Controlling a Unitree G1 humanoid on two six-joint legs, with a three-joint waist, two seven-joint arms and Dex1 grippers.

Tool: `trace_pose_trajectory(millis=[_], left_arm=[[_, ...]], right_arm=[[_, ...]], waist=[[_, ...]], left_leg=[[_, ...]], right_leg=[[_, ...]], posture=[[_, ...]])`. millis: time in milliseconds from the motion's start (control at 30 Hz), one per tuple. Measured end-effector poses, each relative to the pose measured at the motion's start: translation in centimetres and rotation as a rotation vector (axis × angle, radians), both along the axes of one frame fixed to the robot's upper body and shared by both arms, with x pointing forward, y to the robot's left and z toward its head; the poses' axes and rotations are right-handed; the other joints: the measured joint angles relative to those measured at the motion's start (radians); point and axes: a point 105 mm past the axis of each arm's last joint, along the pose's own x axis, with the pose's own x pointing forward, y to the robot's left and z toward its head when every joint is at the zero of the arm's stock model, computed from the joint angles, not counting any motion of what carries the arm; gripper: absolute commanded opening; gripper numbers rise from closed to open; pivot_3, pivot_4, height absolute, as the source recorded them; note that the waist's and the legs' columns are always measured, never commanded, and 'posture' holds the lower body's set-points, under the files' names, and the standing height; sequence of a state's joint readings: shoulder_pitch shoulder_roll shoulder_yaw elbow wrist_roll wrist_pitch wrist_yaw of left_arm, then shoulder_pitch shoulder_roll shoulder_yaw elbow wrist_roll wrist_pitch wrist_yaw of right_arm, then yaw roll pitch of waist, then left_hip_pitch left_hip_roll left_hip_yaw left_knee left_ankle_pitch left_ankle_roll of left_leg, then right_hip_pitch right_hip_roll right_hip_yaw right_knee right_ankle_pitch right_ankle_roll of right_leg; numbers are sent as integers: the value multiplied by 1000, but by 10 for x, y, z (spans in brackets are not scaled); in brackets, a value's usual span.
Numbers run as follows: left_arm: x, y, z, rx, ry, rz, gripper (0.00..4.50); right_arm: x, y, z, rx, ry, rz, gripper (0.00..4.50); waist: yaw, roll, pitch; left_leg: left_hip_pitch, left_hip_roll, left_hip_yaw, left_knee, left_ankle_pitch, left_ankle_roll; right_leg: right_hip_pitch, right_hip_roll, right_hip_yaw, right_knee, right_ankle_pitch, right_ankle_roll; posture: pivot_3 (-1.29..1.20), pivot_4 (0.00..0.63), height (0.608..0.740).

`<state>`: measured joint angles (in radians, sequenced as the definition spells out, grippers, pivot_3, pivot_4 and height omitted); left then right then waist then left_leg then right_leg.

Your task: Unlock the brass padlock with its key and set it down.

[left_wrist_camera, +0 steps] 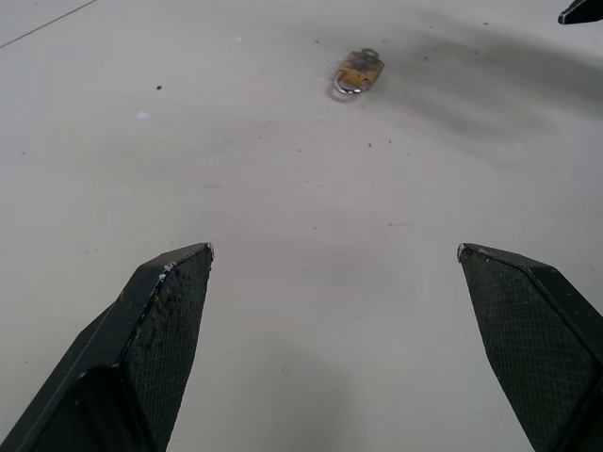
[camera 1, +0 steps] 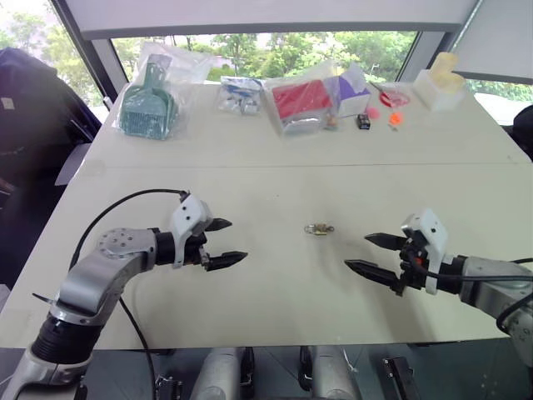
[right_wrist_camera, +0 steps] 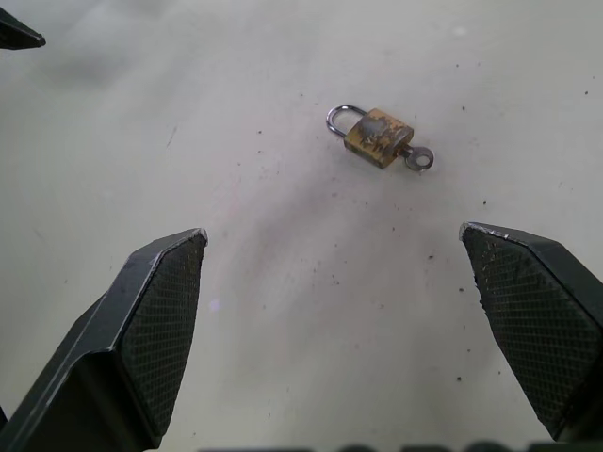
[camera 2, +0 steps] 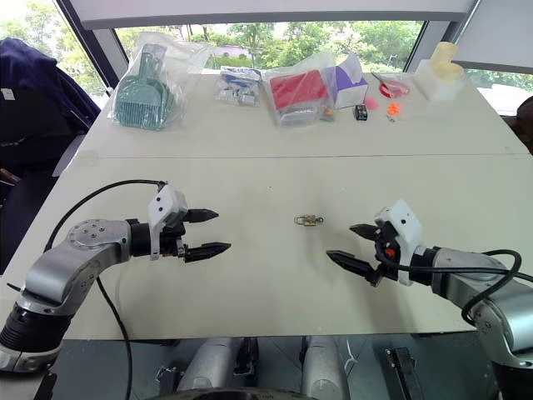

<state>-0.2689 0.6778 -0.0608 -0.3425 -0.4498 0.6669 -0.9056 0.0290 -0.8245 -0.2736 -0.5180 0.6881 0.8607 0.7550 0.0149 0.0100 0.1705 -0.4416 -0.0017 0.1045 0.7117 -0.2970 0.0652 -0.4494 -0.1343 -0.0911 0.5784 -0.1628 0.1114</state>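
Padlock lying alone between two wide-open claws.

The left gripper [camera 1: 223, 242] hangs over the table [camera 1: 275, 292] with fingers spread wide, holding nothing. The brass padlock [camera 1: 317, 228] lies flat mid-table, the key [right_wrist_camera: 420, 159] stuck in its base (shackle end opposite). The right gripper [camera 1: 372, 253] is likewise spread wide and empty.

This is looking like an office or lab room set up for testing — a wide pale desk [camera 1: 275, 158] is standing against big windows [camera 1: 266, 42] showing trees, bagged supplies [camera 1: 300, 104] are lying in a row along its far edge, and a dark jacket [camera 2: 37, 79] is hanging nearby.
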Motion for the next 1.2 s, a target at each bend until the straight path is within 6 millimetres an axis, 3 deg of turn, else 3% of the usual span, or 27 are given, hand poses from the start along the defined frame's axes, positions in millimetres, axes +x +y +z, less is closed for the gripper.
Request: trace_pose_trajectory(millis=[700, 1000, 1100, 1200], left_arm=[[13, -2, 3, -31, -44, 46, 4341], [35, 6, 22, 28, -105, -3, 4341], [52, -7, 34, 99, -144, -95, 4341], [75, -36, 51, 130, -188, -190, 4341]], right_arm=[[0, 5, -9, -6, 1, -20, 4459], [10, 7, -3, -35, -44, -26, 4459], [7, 3, -5, -33, -29, -47, 4459], [2, -6, -7, -40, -20, -92, 4459]], waist=[[-1, 0, 0], [2, 0, 0], [21, 0, 0], [35, 0, 0]], left_leg=[[0, 0, 0, 0, 0, 0], [0, 0, 0, 0, 2, 1], [0, -1, 0, 1, 2, 2], [-1, -2, 0, 3, 2, 2]], right_leg=[[0, 0, 0, 0, 0, 0], [0, 0, 0, 0, 0, 0], [1, 0, 0, 0, 0, 0], [2, 0, -1, 0, 0, 0]], posture=[[0, 150, 735], [0, 150, 735], [0, 150, 735], [0, 150, 735]])
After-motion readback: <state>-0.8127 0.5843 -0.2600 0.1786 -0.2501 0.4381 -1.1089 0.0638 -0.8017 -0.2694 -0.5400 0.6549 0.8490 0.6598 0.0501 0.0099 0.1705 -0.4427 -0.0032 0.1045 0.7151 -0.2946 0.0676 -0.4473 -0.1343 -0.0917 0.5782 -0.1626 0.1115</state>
